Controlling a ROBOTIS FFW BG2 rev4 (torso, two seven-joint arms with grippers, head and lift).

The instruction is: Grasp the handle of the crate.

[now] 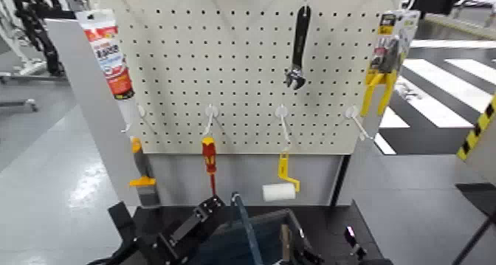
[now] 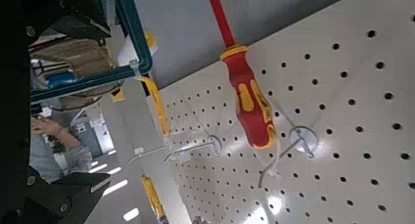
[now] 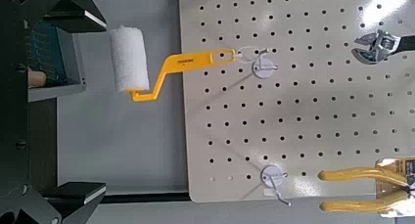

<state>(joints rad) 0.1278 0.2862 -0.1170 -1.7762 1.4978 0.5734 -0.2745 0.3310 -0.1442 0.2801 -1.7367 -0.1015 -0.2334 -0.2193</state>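
The dark blue-grey crate (image 1: 260,238) sits at the bottom middle of the head view. Its thin teal handle (image 1: 243,225) stands up over it. My left gripper (image 1: 198,218) is just left of the handle, level with its top. In the left wrist view the left gripper (image 2: 96,107) is open, and the handle's bent corner (image 2: 132,38) lies close to one finger (image 2: 69,17) without being clamped. My right gripper (image 3: 93,105) is open and empty, right of the crate (image 3: 54,53), which shows beside one finger.
A white pegboard (image 1: 243,69) stands right behind the crate. On it hang a red-and-yellow screwdriver (image 1: 209,156), a yellow-handled paint roller (image 1: 279,188), a black wrench (image 1: 298,50), yellow pliers (image 1: 378,91), a sealant tube (image 1: 109,54) and a scraper (image 1: 140,168). A grey upright (image 1: 92,105) stands left.
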